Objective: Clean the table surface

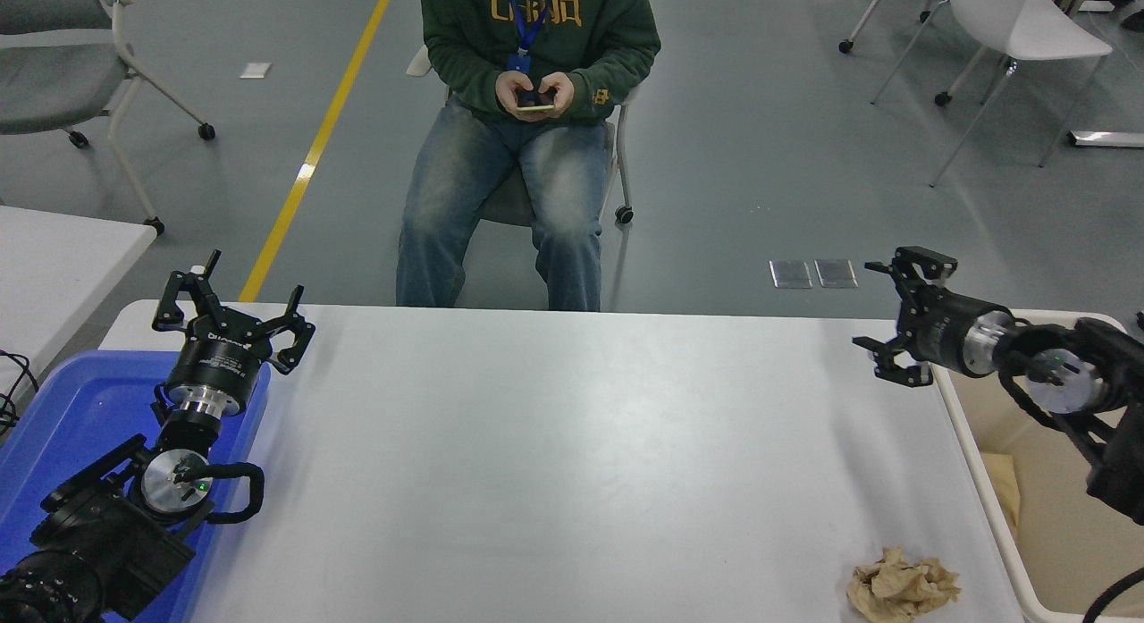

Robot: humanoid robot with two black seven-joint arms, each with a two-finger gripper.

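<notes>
The table surface (554, 444) is a wide matte white top filling the lower part of the head view. A crumpled tan paper wad (903, 585) lies on it near the front right corner. My right gripper (880, 319) is open and empty, reaching in from the right edge above the table's far right corner, well behind the wad. My left gripper (228, 315) is open and empty, parked at the far left above the blue tray's rim.
A blue tray (63, 408) sits at the table's left end under my left arm. A cream bin (1055, 480) stands off the right edge with some paper in it. A person (536, 113) sits at the far side holding a phone.
</notes>
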